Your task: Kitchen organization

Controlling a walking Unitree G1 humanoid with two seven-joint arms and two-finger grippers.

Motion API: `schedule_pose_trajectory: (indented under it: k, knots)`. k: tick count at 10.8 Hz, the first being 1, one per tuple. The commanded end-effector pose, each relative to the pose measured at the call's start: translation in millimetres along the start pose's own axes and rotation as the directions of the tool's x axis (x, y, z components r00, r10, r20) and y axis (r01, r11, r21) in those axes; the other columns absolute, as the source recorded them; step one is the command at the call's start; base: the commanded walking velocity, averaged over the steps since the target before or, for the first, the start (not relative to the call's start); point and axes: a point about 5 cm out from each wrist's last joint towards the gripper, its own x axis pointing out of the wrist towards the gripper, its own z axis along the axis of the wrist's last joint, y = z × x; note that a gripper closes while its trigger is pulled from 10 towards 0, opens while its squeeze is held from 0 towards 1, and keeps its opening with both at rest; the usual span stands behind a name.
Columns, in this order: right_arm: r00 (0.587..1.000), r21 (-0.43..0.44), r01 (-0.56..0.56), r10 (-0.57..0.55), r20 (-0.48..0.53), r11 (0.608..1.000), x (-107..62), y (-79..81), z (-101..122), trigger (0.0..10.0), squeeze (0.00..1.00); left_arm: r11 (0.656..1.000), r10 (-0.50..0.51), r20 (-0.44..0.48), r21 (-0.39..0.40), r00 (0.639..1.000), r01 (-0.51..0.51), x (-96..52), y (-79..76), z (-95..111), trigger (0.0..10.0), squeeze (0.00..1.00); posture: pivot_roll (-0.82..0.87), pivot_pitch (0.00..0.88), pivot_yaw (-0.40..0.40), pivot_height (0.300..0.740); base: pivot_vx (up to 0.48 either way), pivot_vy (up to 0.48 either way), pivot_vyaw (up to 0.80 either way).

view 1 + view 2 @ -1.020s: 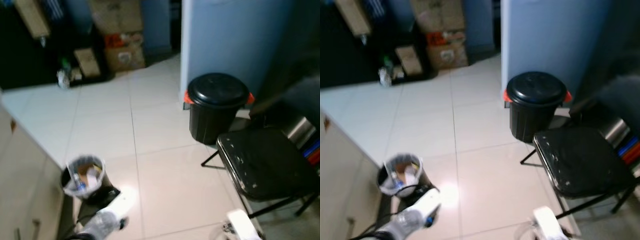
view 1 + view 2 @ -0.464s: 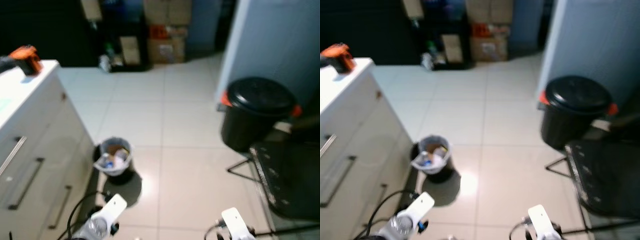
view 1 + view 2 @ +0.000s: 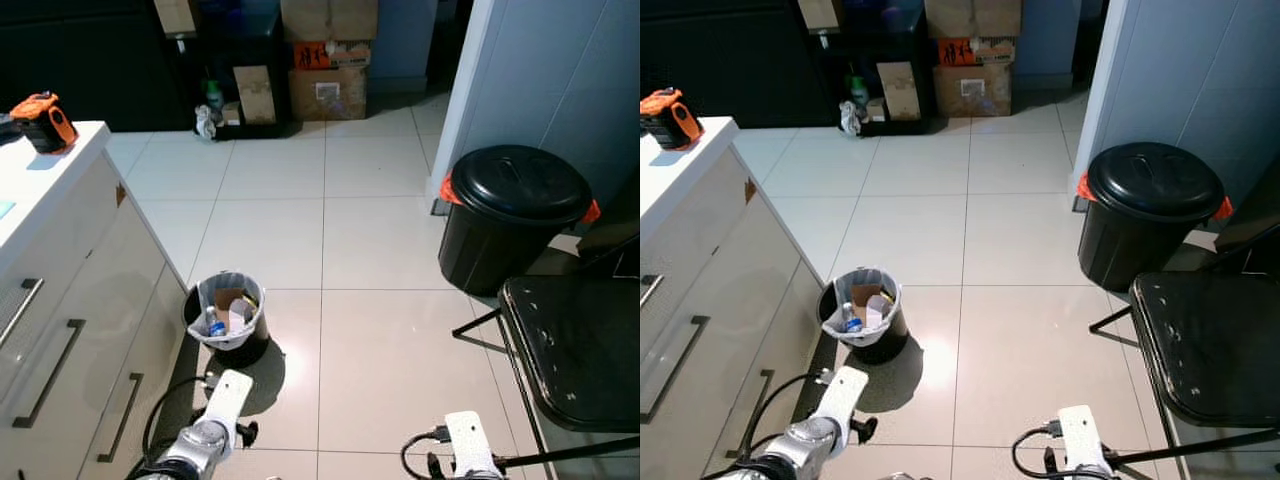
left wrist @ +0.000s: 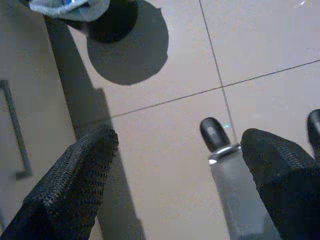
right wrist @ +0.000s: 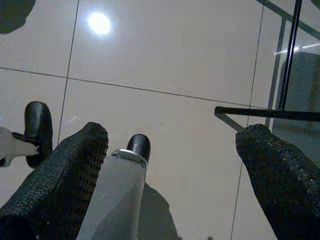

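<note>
The floor [image 3: 360, 250] was pale cream tile with thin dark grout lines. A black bin [image 3: 512, 215] showed orange at its rim. The small wastebasket [image 3: 226, 318] was black with a whitish liner. The chair [image 3: 575, 345] was black, the tabletop [image 3: 30, 180] white, and the tool [image 3: 42, 108] orange and black.

The floor [image 3: 300, 230] under me is pale glossy tile. On it, beside my counter's drawers, stands a small black bin [image 3: 226, 318] with a liner and scraps inside. A bigger lidded black bin [image 3: 510, 215] sits against the blue wall [image 3: 560, 70]. A black chair [image 3: 575, 350] stands on the tile near it. Far back, cardboard boxes [image 3: 325, 90] rest on the floor. On my white counter [image 3: 30, 190] lies an orange-and-black tool [image 3: 42, 120].
</note>
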Motion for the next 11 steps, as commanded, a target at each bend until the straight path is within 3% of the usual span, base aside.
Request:
schedule_pose_trajectory:
  k: [1, 3, 4, 11]
  knots:
    - [1.000, 0.009, 0.004, -0.004, -0.015, 1.000, 0.2, 2.9, -0.9, 10.0, 0.00, 0.999, -0.012, -0.011, -0.032, 1.000, 0.012, -0.4, 3.7, 0.6, 10.0, 0.00, -0.08, 0.000, 0.093, 0.740, 0.000, 0.000, 0.00]
    - [1.000, 0.002, 0.008, -0.008, -0.018, 1.000, 0.3, 2.8, -0.9, 10.0, 0.00, 1.000, -0.012, -0.025, 0.004, 1.000, 0.012, -1.3, 8.3, -4.1, 10.0, 0.00, -0.08, 0.000, 0.093, 0.740, 0.000, 0.000, 0.00]
    - [1.000, -0.001, 0.012, -0.012, -0.026, 1.000, 0.3, 2.6, -1.4, 10.0, 0.00, 1.000, -0.006, -0.055, 0.014, 0.998, 0.007, -1.8, 3.0, -18.3, 10.0, 0.00, -0.08, 0.000, 0.093, 0.740, 0.000, 0.000, 0.00]
    - [1.000, -0.001, 0.012, -0.012, -0.026, 1.000, 0.3, 2.6, -1.4, 10.0, 0.00, 1.000, -0.006, -0.055, 0.014, 0.998, 0.007, -1.8, 3.0, -18.3, 10.0, 0.00, -0.08, 0.000, 0.093, 0.740, 0.000, 0.000, 0.00]
